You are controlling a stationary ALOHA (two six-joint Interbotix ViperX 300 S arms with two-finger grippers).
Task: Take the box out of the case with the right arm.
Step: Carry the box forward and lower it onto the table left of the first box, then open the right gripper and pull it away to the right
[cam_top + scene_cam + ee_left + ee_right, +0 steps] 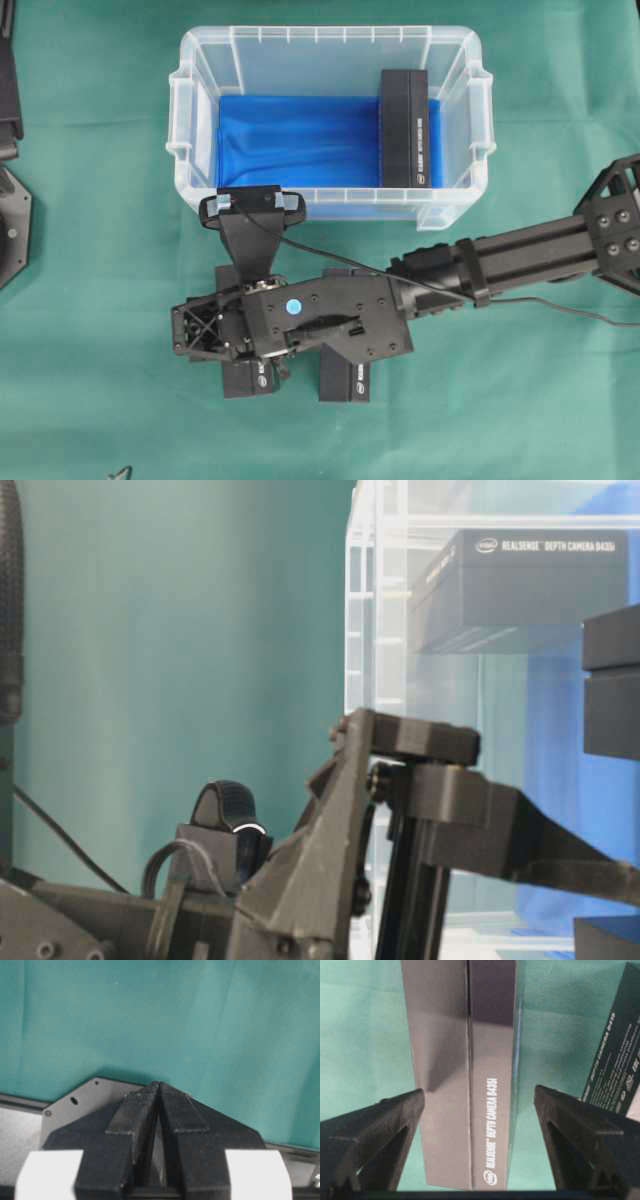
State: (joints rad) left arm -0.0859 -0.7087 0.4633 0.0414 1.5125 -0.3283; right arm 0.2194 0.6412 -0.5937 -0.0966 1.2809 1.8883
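while right gripper [479,1110] gapes empty, one box [404,130] in case [200,60]; two boxes [345,375] outside

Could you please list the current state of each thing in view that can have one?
Clear plastic case with blue lining: lidless, one black box inside.
Black box in case: against the right wall.
Black box between right tool's fingers: on green cloth, not gripped.
Second black box on cloth: beside it.
Right tool: open.
Left tool: shut, empty.

The box [530,585] inside the case [375,600] reads "intel REALSENSE DEPTH CAMERA D435i". The box on the table [470,1085] reads "REALSENSE DEPTH CAMERA D435i" beside an Intel logo.
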